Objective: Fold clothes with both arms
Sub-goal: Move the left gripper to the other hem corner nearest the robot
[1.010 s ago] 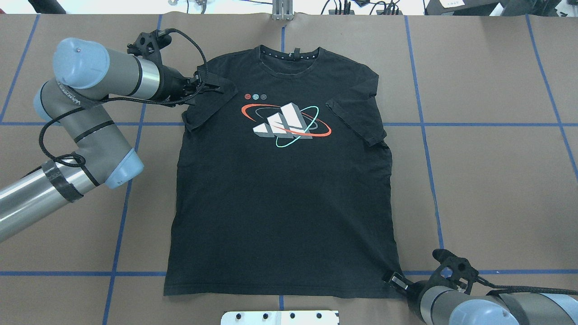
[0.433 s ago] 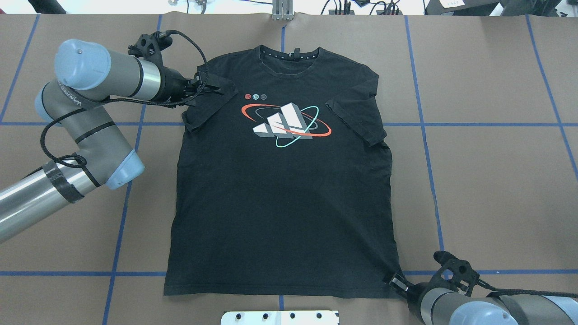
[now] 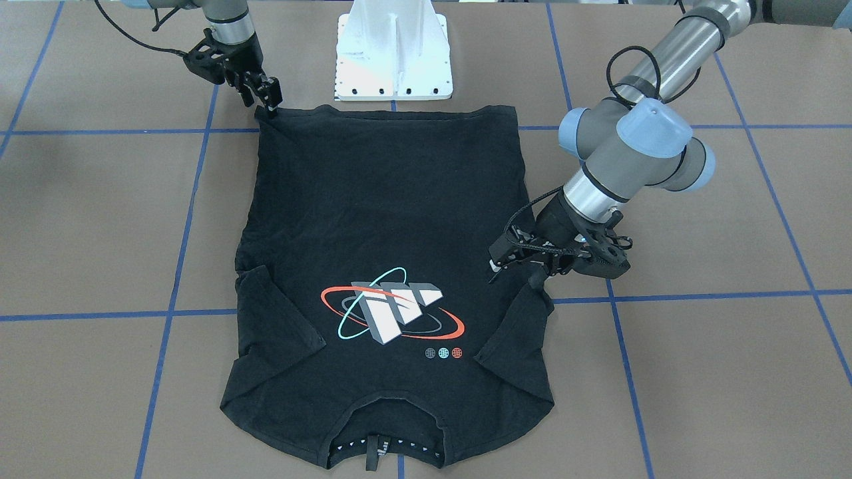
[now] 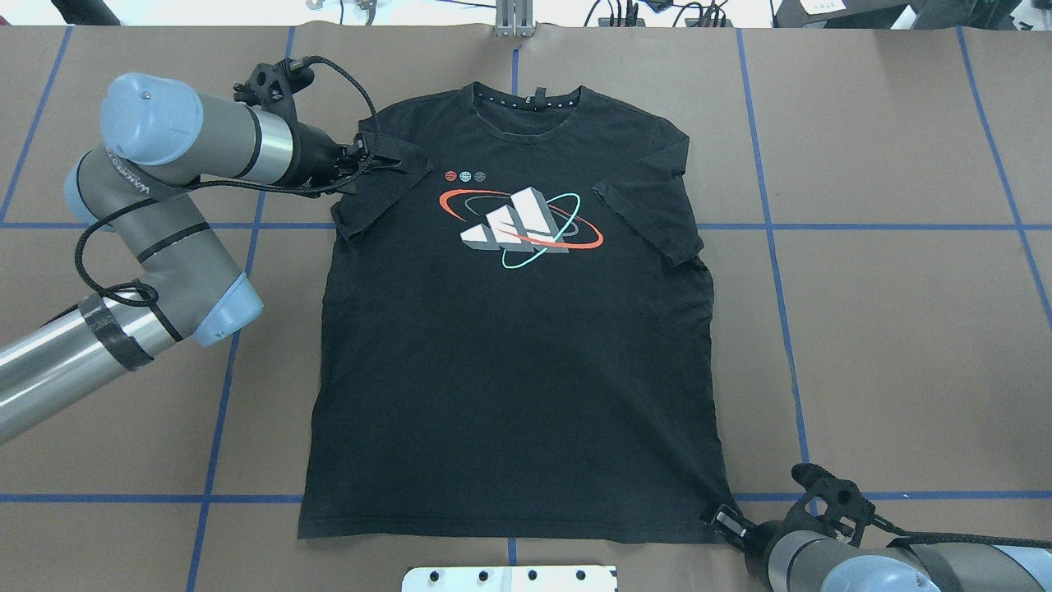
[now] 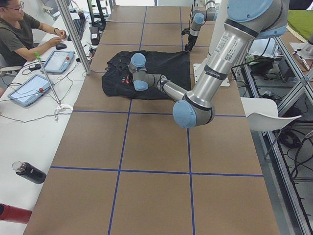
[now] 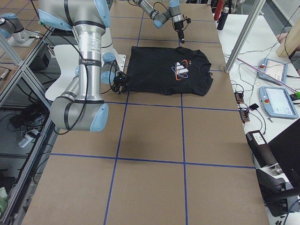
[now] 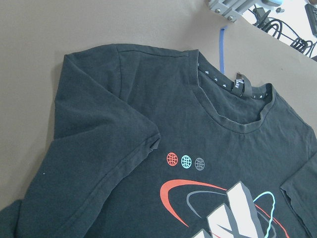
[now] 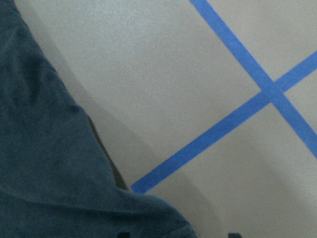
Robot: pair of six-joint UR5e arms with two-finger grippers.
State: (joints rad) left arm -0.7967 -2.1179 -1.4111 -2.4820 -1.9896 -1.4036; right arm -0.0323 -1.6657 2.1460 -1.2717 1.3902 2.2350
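**Workpiece position.** The T-shirt [image 4: 509, 370] lies flat, print up, on the middle of the bench [image 4: 904, 345]. Its hem is toward the robot-side edge and its collar [image 4: 530, 103] toward the far edge. Both sleeves are turned in over the chest, and the body is not yet folded.

**Jaw state.** The right gripper [image 4: 725, 520] sits low at the hem corner [image 4: 708, 526] on the robot's right, at or just touching the cloth. The right wrist view shows two dark tips apart at its lower border, so the jaws read as parted with nothing clamped. The left gripper [image 3: 500, 261] hovers over the turned-in sleeve [image 4: 378, 193] on the robot's left. Whether its jaws are parted or closed cannot be told, as the left wrist view shows cloth only.

**Step in hand (judgement): securing the hem corner.**
1. Slide one jaw under the corner so both layers — front and back — enter the gap. A single-layer hold would peel the shirt apart on lifting.
2. Close fully before any lift.
3. Bring the left arm [image 4: 164, 238] to a matching point, and check the fold line against the blue tape lines [image 4: 863, 226].
4. Lift low and slowly — the cloth looks limp and is likely to drag and wrinkle.

**Surroundings.** The white pedestal base [image 3: 394, 50] stands just beside the hem, near the right gripper's likely path. A metal bracket [image 4: 514, 20] sits at the far edge past the collar. Beyond that edge, a person [image 5: 19, 34] sits at a side table [image 5: 19, 122] with tablets [image 5: 58, 61], well apart from the arms.
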